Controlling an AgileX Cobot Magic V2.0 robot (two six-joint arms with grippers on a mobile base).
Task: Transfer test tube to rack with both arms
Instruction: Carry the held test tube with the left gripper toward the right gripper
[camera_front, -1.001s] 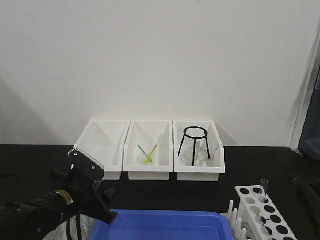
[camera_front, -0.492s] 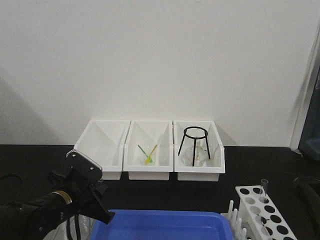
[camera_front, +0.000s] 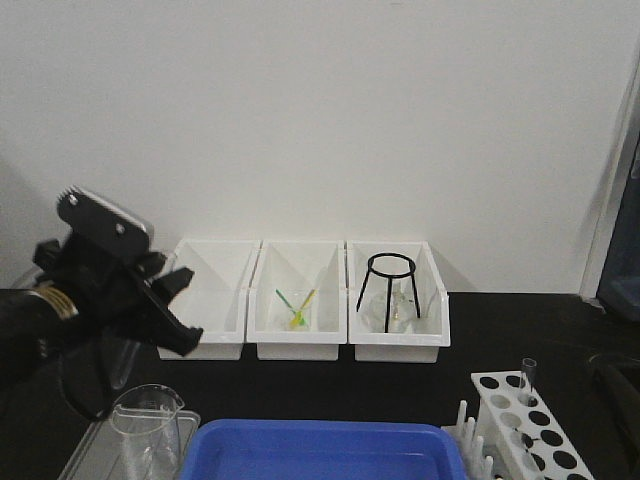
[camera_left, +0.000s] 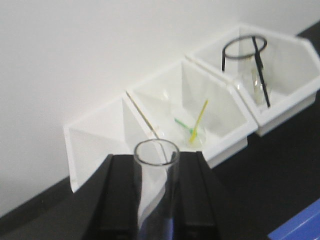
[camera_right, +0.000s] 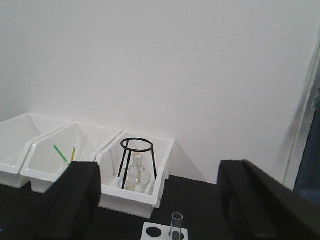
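Running crosswise between the jaws of the left gripper (camera_left: 155, 162), the test tube (camera_left: 156, 200) points its open rim upward. The jaws clamp the tube; the arm sits high, left of the bins. The right gripper (camera_right: 160, 200) gapes wide, empty, facing the rack (camera_right: 165, 233).

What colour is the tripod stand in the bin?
Black. The tripod stand shows best in the right wrist view.
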